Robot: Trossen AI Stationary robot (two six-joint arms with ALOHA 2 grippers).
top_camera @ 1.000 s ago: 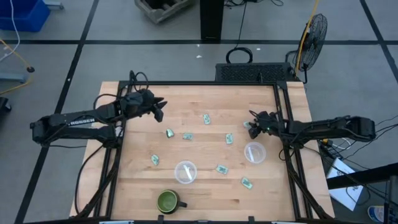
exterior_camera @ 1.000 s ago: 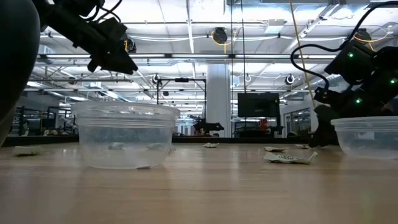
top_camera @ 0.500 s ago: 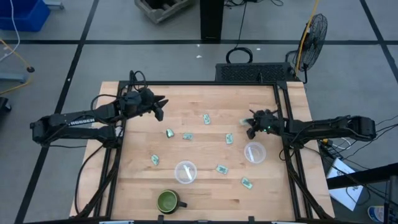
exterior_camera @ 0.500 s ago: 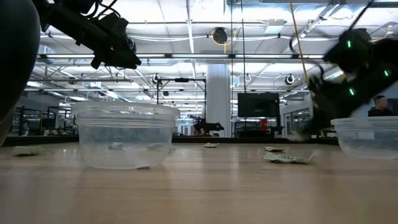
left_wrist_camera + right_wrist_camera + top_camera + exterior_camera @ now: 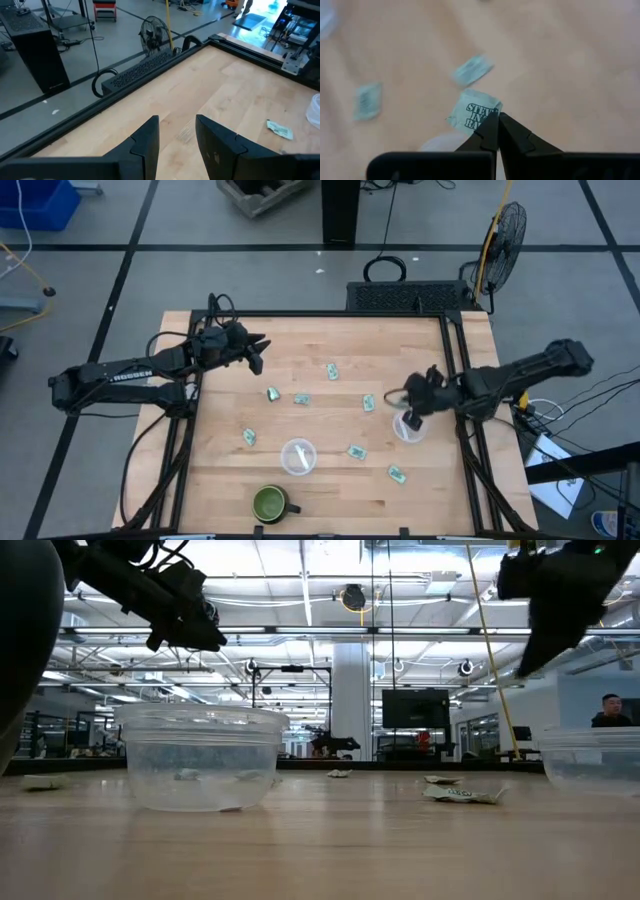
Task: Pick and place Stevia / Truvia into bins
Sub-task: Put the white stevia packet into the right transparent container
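Now we carry — right gripper (image 5: 496, 131) clamped on a Stevia packet (image 5: 476, 116) above the right cup (image 5: 408, 426) — next, release inside its rim; left gripper (image 5: 176, 137), fingers apart, waits well left of that cup.

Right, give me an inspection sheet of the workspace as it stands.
Surface: wooden table, black frame.
Job's things: two clear cups, one front centre, one at right; loose packets around, e.g..
Clutter: dark green mug at the front edge.
Grippers: right tool above the right cup, shut on a Stevia packet; left tool raised at rear left, open, empty.
Cables: black coil on the floor behind the table.
Surroundings: fan rear right; a person far off.
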